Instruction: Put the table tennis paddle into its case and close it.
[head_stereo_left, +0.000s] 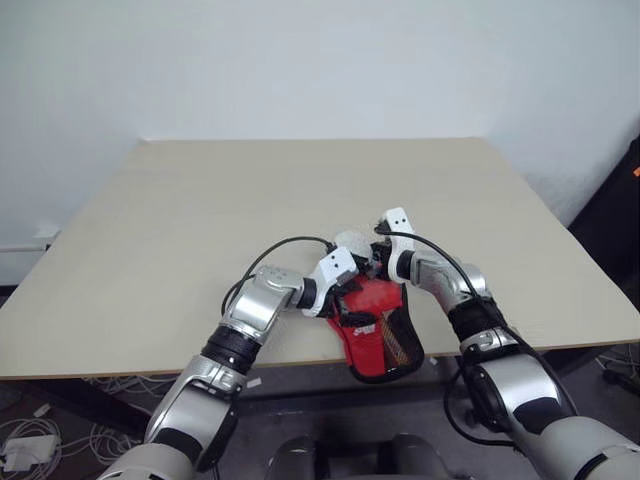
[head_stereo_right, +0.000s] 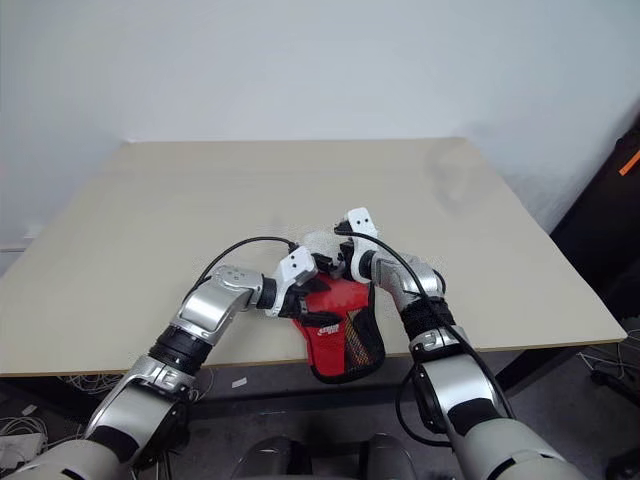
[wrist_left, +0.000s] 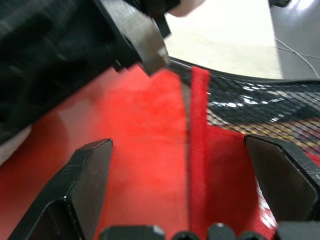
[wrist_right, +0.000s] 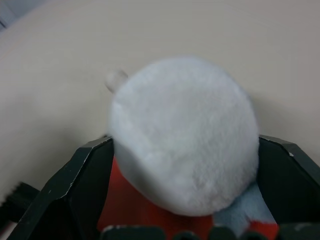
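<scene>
**Mostly hidden: case at the near table edge, both grippers over it**

Only the lower part of the case (head_stereo_left: 378, 335) shows in the head views: a red pouch with black trim and a mesh panel, lying at the near edge of the table (head_stereo_left: 150, 240) with its rounded end hanging a little past the edge. Its far end is covered by the two grippers, so the opening and zip cannot be made out. The paddle cannot be told apart from the red fabric in any view.

The left gripper (head_stereo_left: 345, 285) reaches in from the left over the case's upper part. In its wrist view, the two black fingers (wrist_left: 82, 185) stand wide apart, with red fabric and a red seam strip between them and black mesh (wrist_left: 260, 107) beyond; whether the fingertips touch the fabric is unclear.

The right gripper (head_stereo_left: 385, 245) comes in from the right, just beyond the case's far end. Its fingers (wrist_right: 75, 185) are also spread, and a whitish fuzzy rounded lump (wrist_right: 182, 132) sits between them, with red showing under it. Contact with the lump cannot be judged.
</scene>
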